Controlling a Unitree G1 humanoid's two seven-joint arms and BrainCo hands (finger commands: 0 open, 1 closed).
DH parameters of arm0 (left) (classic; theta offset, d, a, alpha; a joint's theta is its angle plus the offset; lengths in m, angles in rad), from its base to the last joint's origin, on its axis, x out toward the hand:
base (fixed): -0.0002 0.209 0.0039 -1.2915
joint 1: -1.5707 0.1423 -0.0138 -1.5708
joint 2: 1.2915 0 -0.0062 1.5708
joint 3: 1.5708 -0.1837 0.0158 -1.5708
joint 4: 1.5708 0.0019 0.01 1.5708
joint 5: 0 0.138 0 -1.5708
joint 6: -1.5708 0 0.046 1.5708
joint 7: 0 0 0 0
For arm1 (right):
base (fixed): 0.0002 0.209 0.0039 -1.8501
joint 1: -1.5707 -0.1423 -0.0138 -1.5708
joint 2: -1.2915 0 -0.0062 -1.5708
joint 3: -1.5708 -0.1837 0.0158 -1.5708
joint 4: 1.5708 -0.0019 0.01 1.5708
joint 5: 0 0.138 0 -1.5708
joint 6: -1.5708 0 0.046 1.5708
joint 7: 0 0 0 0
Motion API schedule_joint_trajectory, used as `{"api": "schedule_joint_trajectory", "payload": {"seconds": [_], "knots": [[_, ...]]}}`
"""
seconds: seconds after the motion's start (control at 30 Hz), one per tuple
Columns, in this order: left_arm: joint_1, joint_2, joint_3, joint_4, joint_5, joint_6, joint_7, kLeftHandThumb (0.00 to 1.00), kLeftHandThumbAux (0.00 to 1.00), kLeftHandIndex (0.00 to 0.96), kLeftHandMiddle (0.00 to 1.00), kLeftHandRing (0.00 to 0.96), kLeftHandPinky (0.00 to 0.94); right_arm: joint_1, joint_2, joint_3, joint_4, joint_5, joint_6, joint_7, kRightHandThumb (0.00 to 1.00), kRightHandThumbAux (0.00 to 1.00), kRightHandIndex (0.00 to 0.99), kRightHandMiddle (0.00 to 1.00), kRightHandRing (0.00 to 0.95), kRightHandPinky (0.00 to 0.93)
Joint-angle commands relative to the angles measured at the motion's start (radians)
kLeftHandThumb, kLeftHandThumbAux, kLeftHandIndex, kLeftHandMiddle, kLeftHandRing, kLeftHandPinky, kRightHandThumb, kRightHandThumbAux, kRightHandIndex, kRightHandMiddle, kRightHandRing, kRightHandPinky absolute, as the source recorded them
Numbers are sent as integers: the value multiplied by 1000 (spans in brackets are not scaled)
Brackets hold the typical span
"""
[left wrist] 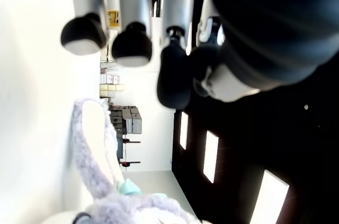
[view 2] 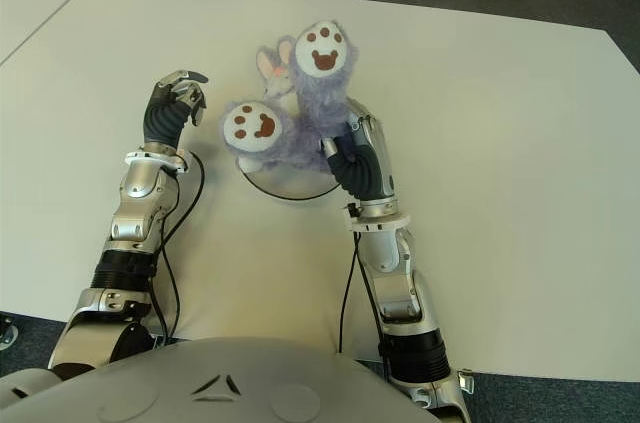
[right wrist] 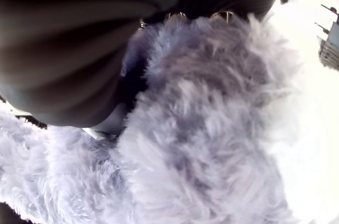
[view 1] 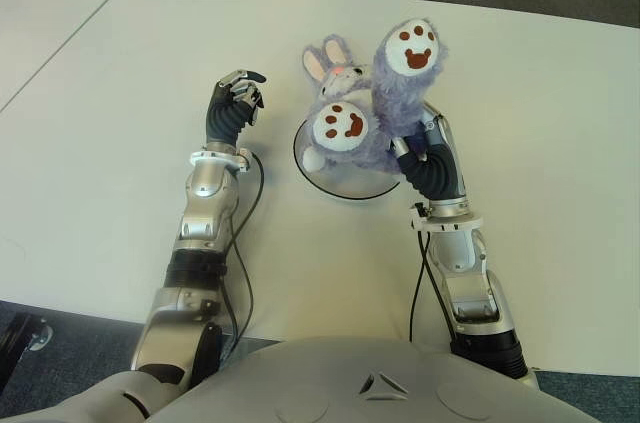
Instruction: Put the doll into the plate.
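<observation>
Right hand (view 1: 425, 148) is clamped on the plush bunny (view 1: 375, 93) over the plate (view 1: 345, 188); left hand (view 1: 236, 103) (empty, fingers curled) shows left of it.

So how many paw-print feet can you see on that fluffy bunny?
2. One foot sticks up above the right hand, which grips that leg. The other foot lies lower, over the plate, toward the left hand.

The fluffy lavender rabbit doll (view 1: 375, 108) covers most of the clear round plate (view 1: 345, 193) and hides the right hand's (view 1: 425, 158) fingers (only fur fills its wrist view), just beyond its palm.
</observation>
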Motion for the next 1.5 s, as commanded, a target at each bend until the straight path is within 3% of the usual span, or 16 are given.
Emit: {"api": "schedule_joint_trajectory", "payload": {"seconds": [0.03,0.13,0.37,0.5,0.67,0.97,1.0,1.1,1.5], "knots": [[71,-44,-11,46,1,-1,-3,714,704,444,833,848,853,14,1,7,-2,-2,36,26,849,682,389,531,883,870],[72,-45,-11,45,0,0,-3,714,704,444,832,846,852,16,2,9,-6,-5,42,30,849,681,390,531,877,855],[72,-46,-11,42,0,1,-2,713,704,444,830,842,849,21,-14,15,-10,-9,47,53,857,674,406,556,801,710],[74,-46,-13,38,5,5,3,713,704,444,831,842,848,30,-37,18,-34,5,108,129,856,672,401,572,730,631],[71,-48,-12,40,3,9,4,713,704,444,830,841,848,32,-37,17,-48,26,140,160,853,671,399,549,661,533],[70,-50,-10,38,-4,16,4,713,703,444,831,841,848,35,-33,19,-35,12,97,116,847,672,405,492,505,456],[70,-50,-10,37,-4,17,4,713,703,444,831,841,849,35,-34,19,-33,9,91,110,850,564,380,463,484,439],[70,-51,-10,37,-3,17,5,713,703,444,831,841,850,35,-39,21,-29,-5,75,93,847,428,344,402,430,403],[72,-53,-11,28,-5,22,6,713,703,444,832,841,849,46,-43,26,-45,1,78,106,750,330,103,133,145,167]]}}
